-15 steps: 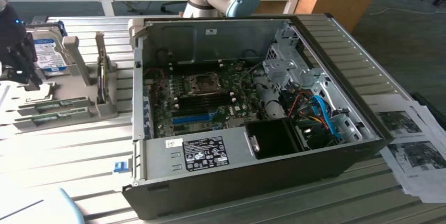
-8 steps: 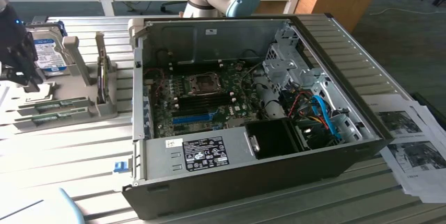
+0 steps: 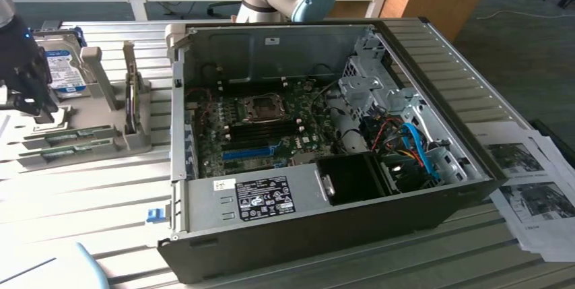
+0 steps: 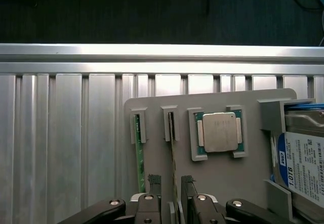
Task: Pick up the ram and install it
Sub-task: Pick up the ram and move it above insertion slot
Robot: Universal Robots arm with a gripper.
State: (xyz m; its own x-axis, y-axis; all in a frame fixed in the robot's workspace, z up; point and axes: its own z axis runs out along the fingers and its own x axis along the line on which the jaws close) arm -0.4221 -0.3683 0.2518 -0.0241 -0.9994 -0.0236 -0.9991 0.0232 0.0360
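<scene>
One ram [image 4: 172, 128] stands in its grey holder [image 4: 248, 183], straddled by the spread gripper [image 4: 170, 183], not yet lifted; installation in the computer case [image 3: 359, 235] is outstanding.

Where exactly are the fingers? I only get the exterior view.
Observer: In the wrist view, the fingers stand on either side of a ram stick in its gray holder.
Operator: Are they squeezing it?
Observer: No, they're open; a gap shows on each side of the stick.
Operator: Is there another one?
Observer: Yes, a second ram stick, green, stands on edge in the neighbouring slot.
</scene>
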